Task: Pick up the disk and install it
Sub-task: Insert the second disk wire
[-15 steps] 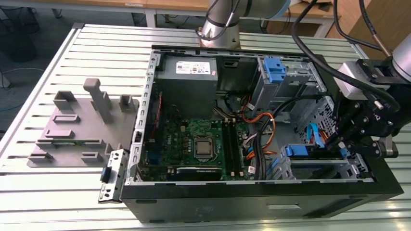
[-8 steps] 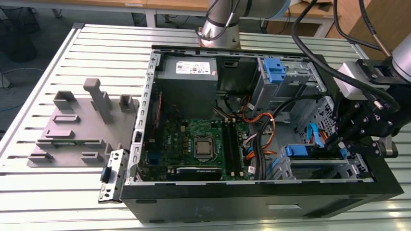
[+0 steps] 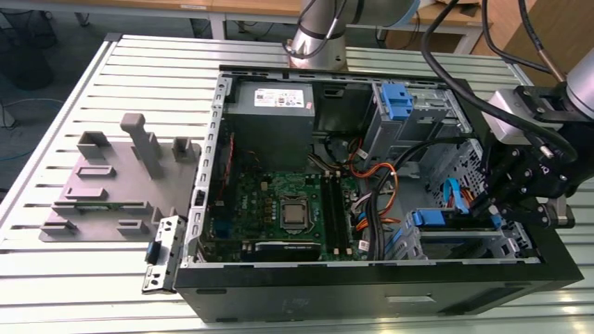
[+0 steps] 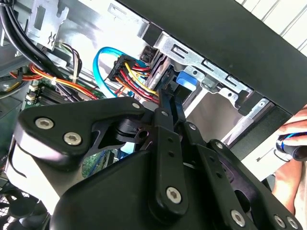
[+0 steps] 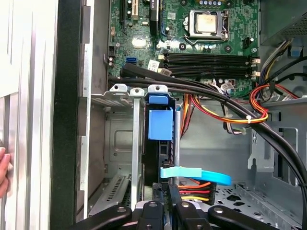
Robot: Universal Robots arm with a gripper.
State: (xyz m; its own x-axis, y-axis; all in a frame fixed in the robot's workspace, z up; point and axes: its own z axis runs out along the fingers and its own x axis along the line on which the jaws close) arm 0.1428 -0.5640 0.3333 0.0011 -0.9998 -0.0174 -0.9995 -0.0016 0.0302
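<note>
In the exterior view the claw [image 3: 519, 191] hung at about four o'clock in the open computer case [image 3: 371, 292], over the drive cage [image 3: 455, 240]. The disk [image 5: 160, 143] stood on its edge inside that cage, its blue rail [image 5: 158, 122] uppermost, in the first wrist view. The claw was clamped narrowly on the disk. A hand [image 4: 292, 143] rested beside the case on the tabletop [image 3: 74, 278].
</note>
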